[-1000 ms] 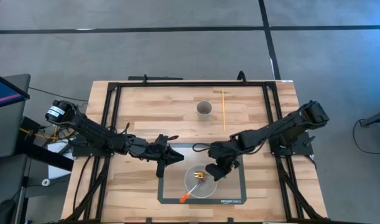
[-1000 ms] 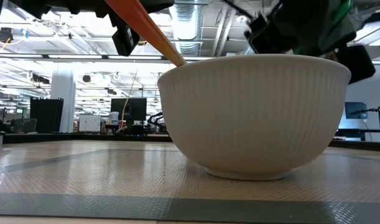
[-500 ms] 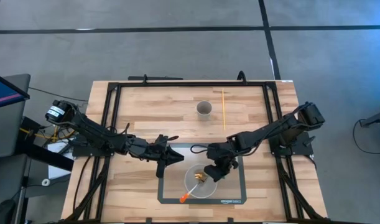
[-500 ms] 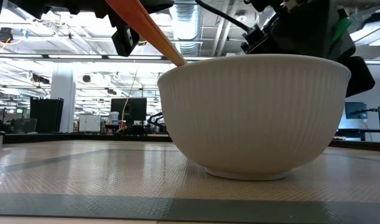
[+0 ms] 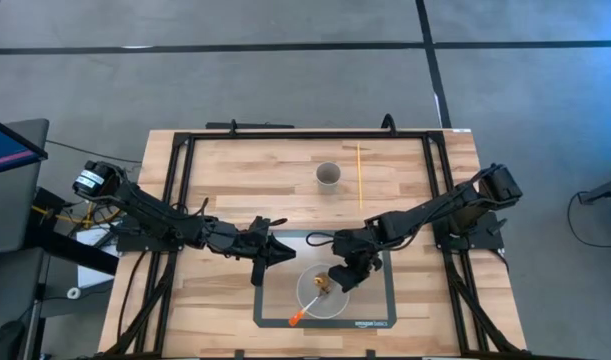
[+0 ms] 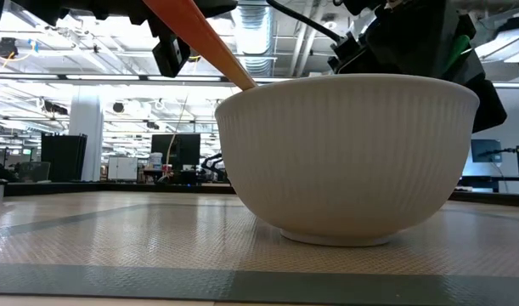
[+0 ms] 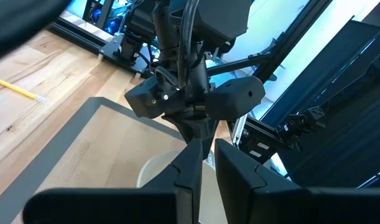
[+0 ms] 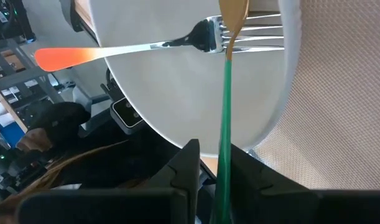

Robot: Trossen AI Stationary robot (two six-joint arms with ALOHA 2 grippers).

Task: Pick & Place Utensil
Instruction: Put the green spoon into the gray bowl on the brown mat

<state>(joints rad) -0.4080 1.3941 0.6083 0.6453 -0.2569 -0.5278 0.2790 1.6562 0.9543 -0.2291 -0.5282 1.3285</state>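
Green-handled utensil [image 8: 227, 112] in right gripper [image 8: 216, 163]

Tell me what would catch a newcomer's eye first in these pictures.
The white bowl on the grey mat near the table's front edge, with an orange-handled fork leaning out over its rim. Right above it, the right gripper holds a green-handled utensil over the bowl, while the left gripper waits over the mat's back left part.

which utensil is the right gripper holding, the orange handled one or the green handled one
The green-handled utensil: its stem runs up between the right gripper's fingers, gold tip over the white bowl. The orange-handled fork lies free in the bowl, handle poking over the rim.
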